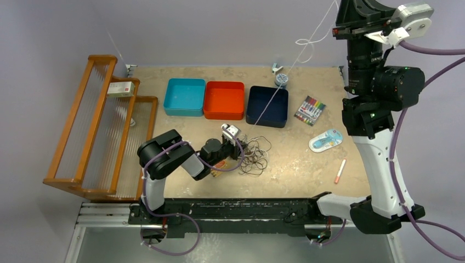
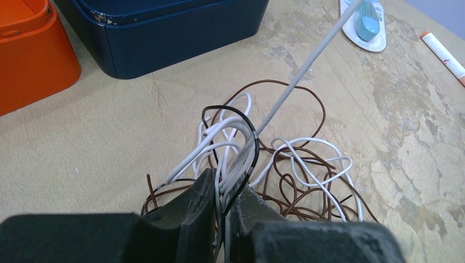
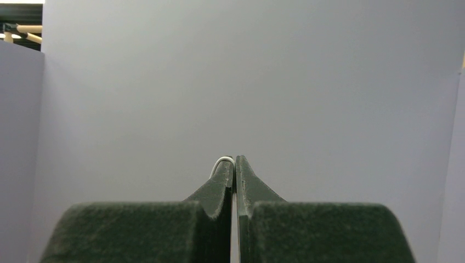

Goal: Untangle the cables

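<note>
The cables (image 1: 254, 155) lie in a tangle of brown, white and black strands at the table's middle, also seen in the left wrist view (image 2: 299, 167). My left gripper (image 1: 234, 143) is low at the tangle's left edge. In its wrist view the left gripper (image 2: 227, 185) is shut on several white, grey and black strands. One white cable (image 1: 285, 76) runs taut from the tangle up and right to my raised right gripper (image 1: 344, 12). It also shows in the left wrist view (image 2: 307, 68). In its wrist view the right gripper (image 3: 234, 163) is shut on this white cable (image 3: 221, 162).
Teal (image 1: 184, 97), orange (image 1: 224, 100) and navy (image 1: 267, 106) trays stand in a row behind the tangle. A marker set (image 1: 310, 110), a blue-white dispenser (image 1: 325, 140) and a loose marker (image 1: 340, 171) lie to the right. A wooden rack (image 1: 98, 131) stands at the left edge.
</note>
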Robot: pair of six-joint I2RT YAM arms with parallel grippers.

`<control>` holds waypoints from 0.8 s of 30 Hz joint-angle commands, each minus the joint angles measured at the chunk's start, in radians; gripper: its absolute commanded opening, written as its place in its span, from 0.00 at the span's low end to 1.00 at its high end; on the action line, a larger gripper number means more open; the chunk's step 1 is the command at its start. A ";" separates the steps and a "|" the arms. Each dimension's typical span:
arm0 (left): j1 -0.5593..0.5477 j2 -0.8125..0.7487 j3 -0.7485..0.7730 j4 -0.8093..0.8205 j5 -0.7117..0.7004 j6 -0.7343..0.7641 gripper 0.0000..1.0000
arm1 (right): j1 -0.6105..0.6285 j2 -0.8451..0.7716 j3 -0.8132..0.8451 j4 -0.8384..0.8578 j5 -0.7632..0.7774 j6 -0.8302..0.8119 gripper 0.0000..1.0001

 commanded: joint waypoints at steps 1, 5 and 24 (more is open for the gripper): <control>0.000 -0.005 -0.003 -0.035 -0.001 -0.007 0.07 | 0.003 -0.026 0.079 0.169 0.052 -0.069 0.00; 0.000 -0.008 -0.003 -0.049 -0.007 -0.008 0.11 | 0.002 -0.023 0.092 0.179 0.072 -0.110 0.00; 0.001 -0.088 -0.062 -0.093 -0.085 0.008 0.33 | 0.003 -0.036 0.086 0.212 0.106 -0.179 0.00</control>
